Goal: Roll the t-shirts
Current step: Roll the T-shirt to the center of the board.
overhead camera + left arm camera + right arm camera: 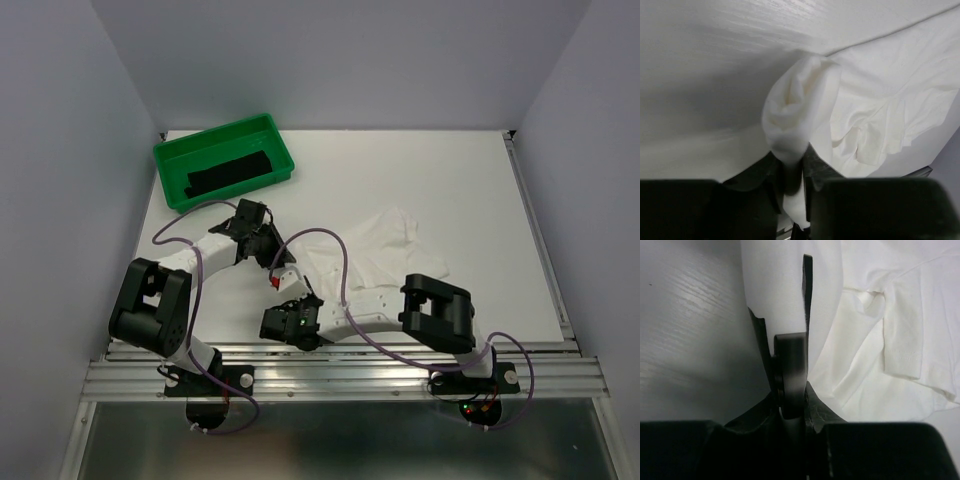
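Green tray (pixel 164 178): far-left corner of the table (pixel 450 170); a flat black item (pixel 230 172) lies inside; well apart from the cloth.
Left gripper (pixel 791 167): left of the table's middle, toward the near edge; fingers pressed together on a bunched fold of white cloth that swells into a soft knob just beyond the tips.
Right gripper (pixel 790 355): just nearer the near edge than the left one; fingers pinching a thin flap of the same cloth, which drapes over one finger and hides part of it.
T-shirt (pixel 375 262): one seen; lies around the table's middle, toward the near edge, and both grippers hold its left margin.
T-shirt, condition: plain white, thin, limp, much wrinkled; not spread flat; a sleeve or hem is folded over itself on the right side; a roll already formed along the left margin.
Step in hand (judged): the roll under way, with the rolled left margin gripped at two points ready to be turned further.
Next move (judged): both grippers should carry the margin rightward over the body at an even pace and low to the table, so the turn stays tight and straight.
Risk (judged): the bunched left pinch may give a lopsided, loose next turn.
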Motion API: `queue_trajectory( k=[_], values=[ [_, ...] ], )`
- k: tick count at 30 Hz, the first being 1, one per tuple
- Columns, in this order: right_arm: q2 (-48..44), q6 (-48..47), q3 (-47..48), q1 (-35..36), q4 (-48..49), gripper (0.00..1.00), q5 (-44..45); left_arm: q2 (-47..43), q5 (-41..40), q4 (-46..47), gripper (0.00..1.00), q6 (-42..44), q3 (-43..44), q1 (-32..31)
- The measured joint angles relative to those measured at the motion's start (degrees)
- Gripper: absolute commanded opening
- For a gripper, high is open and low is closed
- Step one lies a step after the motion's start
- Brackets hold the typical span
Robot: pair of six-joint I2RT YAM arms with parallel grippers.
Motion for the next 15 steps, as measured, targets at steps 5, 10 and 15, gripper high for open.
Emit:
queue_trajectory(
  k=[5,10,15],
  values=[
    [-5.79,0.37,-6.36,-0.15,3.93,0.01,-4.85,0.0,-0.52,-2.03,0.64,0.83,1.62,0.0],
    [-11.63,1.44,-12.2,-1.81,8.74,0.01,-11.63,-0.13,-1.05,-3.56,0.65,1.49,4.17,0.0],
    [-17.81,3.32,-18.4,-5.27,14.45,0.01,-19.21,-2.27,-2.43,-6.38,0.65,2.23,6.32,0.0]
  ],
)
